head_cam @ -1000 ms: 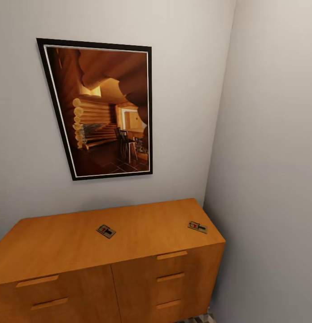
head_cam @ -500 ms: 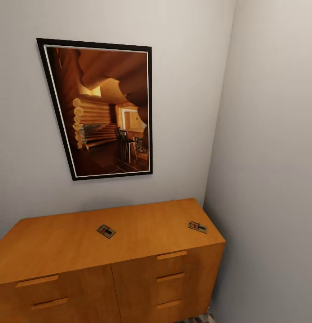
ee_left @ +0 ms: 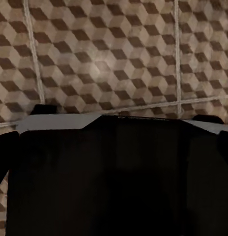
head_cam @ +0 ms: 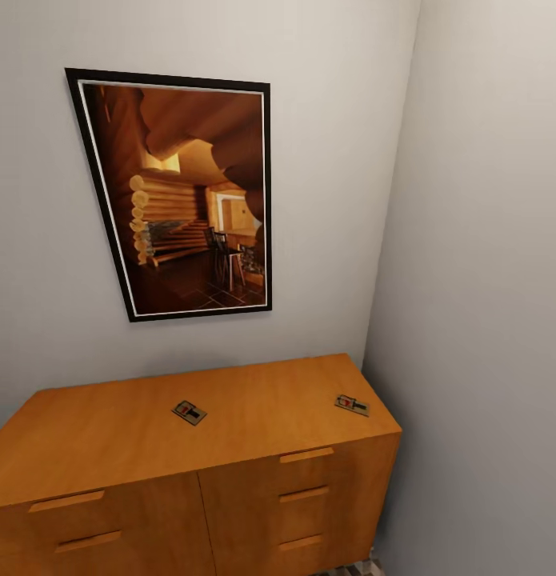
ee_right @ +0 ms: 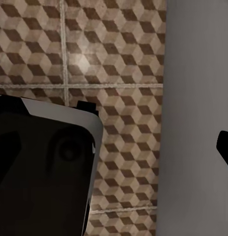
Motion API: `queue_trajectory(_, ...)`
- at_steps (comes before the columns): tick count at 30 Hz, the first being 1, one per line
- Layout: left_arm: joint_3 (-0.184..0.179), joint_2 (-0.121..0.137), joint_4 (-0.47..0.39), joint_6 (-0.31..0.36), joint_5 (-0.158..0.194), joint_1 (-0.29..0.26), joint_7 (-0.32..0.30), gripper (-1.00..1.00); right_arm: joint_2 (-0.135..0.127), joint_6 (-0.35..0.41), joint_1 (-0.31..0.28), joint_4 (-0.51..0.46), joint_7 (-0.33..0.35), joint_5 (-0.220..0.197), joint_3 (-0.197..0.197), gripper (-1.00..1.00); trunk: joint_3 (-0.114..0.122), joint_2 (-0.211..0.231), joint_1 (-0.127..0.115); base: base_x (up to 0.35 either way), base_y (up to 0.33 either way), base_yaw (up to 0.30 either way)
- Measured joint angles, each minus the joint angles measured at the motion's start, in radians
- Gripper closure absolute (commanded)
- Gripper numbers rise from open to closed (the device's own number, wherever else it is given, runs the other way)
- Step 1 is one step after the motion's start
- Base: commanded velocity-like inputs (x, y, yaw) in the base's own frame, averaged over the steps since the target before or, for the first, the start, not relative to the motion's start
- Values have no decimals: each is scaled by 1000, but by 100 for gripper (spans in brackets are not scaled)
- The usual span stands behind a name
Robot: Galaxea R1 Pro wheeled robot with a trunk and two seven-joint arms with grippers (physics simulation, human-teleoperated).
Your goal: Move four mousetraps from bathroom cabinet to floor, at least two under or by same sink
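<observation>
Two small flat tan wooden mousetraps lie on top of the low orange-brown wooden cabinet [head_cam: 230, 496], which stands in the corner under a black-framed picture of a log interior [head_cam: 182, 192]. One mousetrap [head_cam: 189, 412] is near the middle of the cabinet top; the other mousetrap [head_cam: 352, 405] is near the cabinet's right end, close to the side wall. They are well apart from each other. Both wrist cameras look down on the cube-patterned brown and beige tiled bathroom floor [ee_left: 104, 59], past dark parts of the robot's body. I cannot tell how the jaws of either arm stand. I judge that these two traps are not yet taken, so at least half of the work is left. Where the remaining two traps are, I cannot say.
</observation>
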Motion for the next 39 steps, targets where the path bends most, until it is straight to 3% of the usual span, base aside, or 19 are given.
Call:
queue_trajectory(1,-9,-20,-14,17,-25,-3,0,-100,-1,4,-1,-5,3,0,-1,-100,0,0,0,0,0,0)
queue_trajectory(5,-21,-44,-92,98,-97,-5,1,-100,-3,18,-1,-35,5,1,-3,-100,0,0,0,0,0,0)
queue_trajectory(8,-29,-52,-272,282,-182,-7,5,-100,-5,80,0,-129,8,-6,-4,-100,0,0,0,0,0,0)
queue_trajectory(11,-28,-54,-392,401,-219,-7,13,-100,-5,147,0,-202,17,-10,-10,-100,0,0,0,0,0,0)
queue_trajectory(13,-29,-55,-500,499,-242,-7,33,-100,-6,223,0,-284,35,-18,-13,-100,0,0,0,0,0,0)
queue_trajectory(14,-28,-56,-588,571,-255,-8,65,-100,-17,297,0,-370,63,-32,-18,-100,0,0,0,0,0,0)
queue_trajectory(16,-28,-57,-650,610,-263,-7,92,-100,-32,347,1,-434,82,-46,-27,-100,0,0,0,0,0,0)
queue_trajectory(18,-28,-58,-742,672,-267,-7,143,-100,-68,447,2,-545,108,-75,-55,-100,0,0,0,0,0,0)
queue_trajectory(24,-29,-61,-931,793,-270,-7,188,-100,-125,654,2,-776,125,-109,-135,-100,0,0,0,0,0,0)
queue_trajectory(28,-30,-61,-1071,874,-272,-7,194,-100,-135,772,3,-919,126,-113,-171,-100,0,0,0,0,0,0)
queue_trajectory(34,-29,-61,-1281,1009,-281,-12,196,-100,-144,928,3,-1113,127,-113,-192,-100,0,0,0,0,0,0)
queue_trajectory(39,-24,-62,-1386,1090,-286,-16,194,-100,-146,1028,3,-1277,122,-110,-201,-100,0,0,0,0,0,0)
